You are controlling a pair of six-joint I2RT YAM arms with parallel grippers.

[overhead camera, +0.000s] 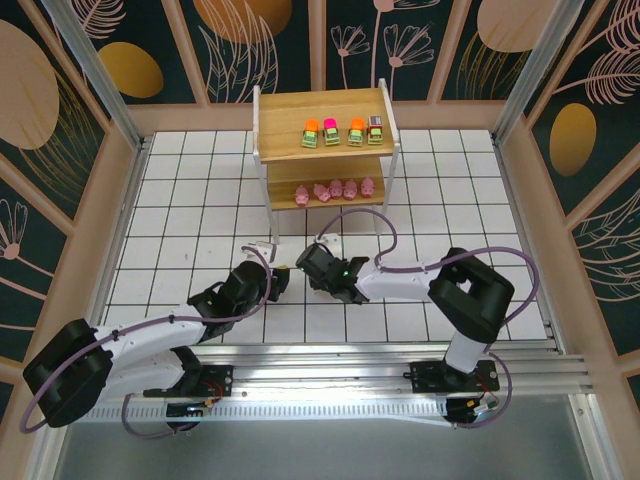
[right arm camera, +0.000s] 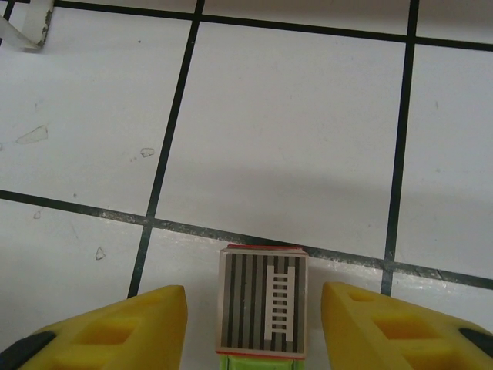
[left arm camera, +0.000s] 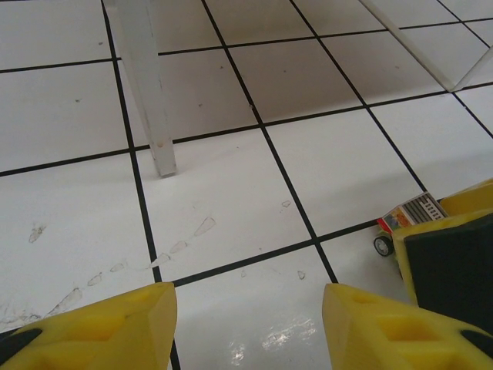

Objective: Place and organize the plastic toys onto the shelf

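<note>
Nine toys on shelf: four green blocky toys on the upper tier, five pink pigs on the lower tier.
Tenth toy: stands on tiled table; right wrist view shows its striped grey roof.
Right gripper: jaws apart, one finger on each side of toy, gaps visible.
Left gripper: jaws apart over bare tile.

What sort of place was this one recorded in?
Probably a staged robot test cell, not a home: a white gridded table walled by leaf-print panels, with a small shelf holding toys.
</note>
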